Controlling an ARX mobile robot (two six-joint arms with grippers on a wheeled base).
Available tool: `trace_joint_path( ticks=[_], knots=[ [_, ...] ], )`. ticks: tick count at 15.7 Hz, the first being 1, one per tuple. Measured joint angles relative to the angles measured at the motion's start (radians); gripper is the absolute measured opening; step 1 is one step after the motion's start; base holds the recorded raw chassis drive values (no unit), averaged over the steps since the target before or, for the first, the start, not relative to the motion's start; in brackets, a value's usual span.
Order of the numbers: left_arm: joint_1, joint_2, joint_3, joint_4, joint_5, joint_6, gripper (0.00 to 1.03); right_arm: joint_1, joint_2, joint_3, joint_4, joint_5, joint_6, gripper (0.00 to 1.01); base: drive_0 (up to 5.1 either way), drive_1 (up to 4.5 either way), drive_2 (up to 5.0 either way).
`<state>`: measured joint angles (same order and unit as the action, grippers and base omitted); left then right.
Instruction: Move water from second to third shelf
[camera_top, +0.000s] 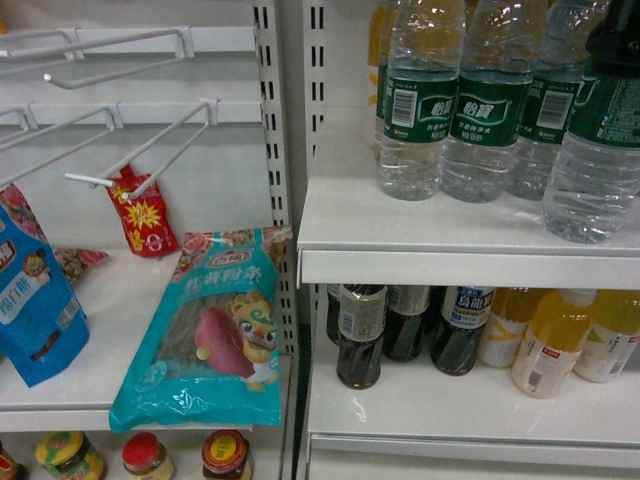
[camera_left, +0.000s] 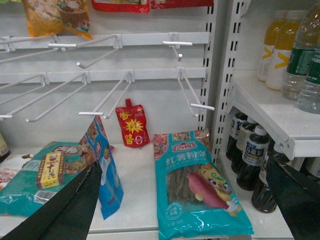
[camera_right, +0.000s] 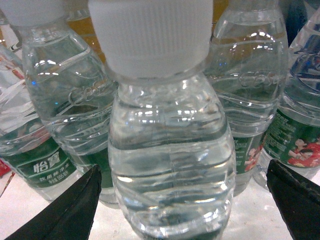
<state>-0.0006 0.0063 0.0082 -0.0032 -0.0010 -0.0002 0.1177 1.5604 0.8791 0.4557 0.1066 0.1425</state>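
Clear water bottle (camera_right: 170, 150) stands between the spread fingers of the right gripper (camera_right: 182, 200), neither finger touching it; more green-labelled bottles (camera_right: 60, 115) crowd behind it on the white shelf (camera_top: 400, 235). Left gripper (camera_left: 185, 200) spread, empty, facing a teal packet (camera_left: 197, 185).

A: What's the setting?
B: White metal store shelving (camera_top: 450, 250) on the right, with slotted uprights (camera_top: 268, 120) dividing the bays.
A: And the left bay?
B: A white back panel (camera_left: 150, 100) carrying rows of wire peg hooks (camera_left: 107, 100), mostly bare, above a flat white shelf (camera_top: 100, 390). Lighting is even and cool.
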Motion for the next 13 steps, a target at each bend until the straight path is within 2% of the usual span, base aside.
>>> trace_joint_path(
  ticks=[2,6,7,8,9,11,12,13],
  knots=[
    [0.0,0.0,0.0,0.0,0.0,0.0,0.98,0.001,-0.104,-0.064,-0.039,0.007,-0.016,0.98,0.0,0.0,0.0],
    [0.0,0.0,0.0,0.0,0.0,0.0,0.98,0.007,-0.407,-0.253,-0.122,-0.034,-0.008,0.98,0.0,0.0,0.0],
    [0.0,0.0,0.0,0.0,0.0,0.0,0.98,0.006,-0.478,-0.325,-0.044,-0.017,-0.02,0.94,0.0,0.0,0.0],
    [0.0,0.0,0.0,0.0,0.0,0.0,0.98,-0.005,-0.565,-0.415,0.063,-0.007,-0.071,0.81,0.0,0.0,0.0],
    [0.0,0.0,0.0,0.0,0.0,0.0,0.98,-0.027,-0.699,-0.513,0.024,-0.014,-0.106,0.66,0.0,0.0,0.0],
    [0.0,0.0,0.0,0.0,0.0,0.0,0.98,-0.118,-0.937,-0.65,-0.122,-0.095,-0.129,0.37,0.0,0.0,0.0],
    [0.0,0.0,0.0,0.0,0.0,0.0,0.98,-0.124,-1.043,-0.692,-0.158,-0.099,-0.132,0.24,0.0,0.0,0.0],
    [0.0,0.0,0.0,0.0,0.0,0.0,0.98,-0.118,-1.121,-0.732,-0.142,-0.106,-0.136,0.1,0.0,0.0,0.0]
  ],
)
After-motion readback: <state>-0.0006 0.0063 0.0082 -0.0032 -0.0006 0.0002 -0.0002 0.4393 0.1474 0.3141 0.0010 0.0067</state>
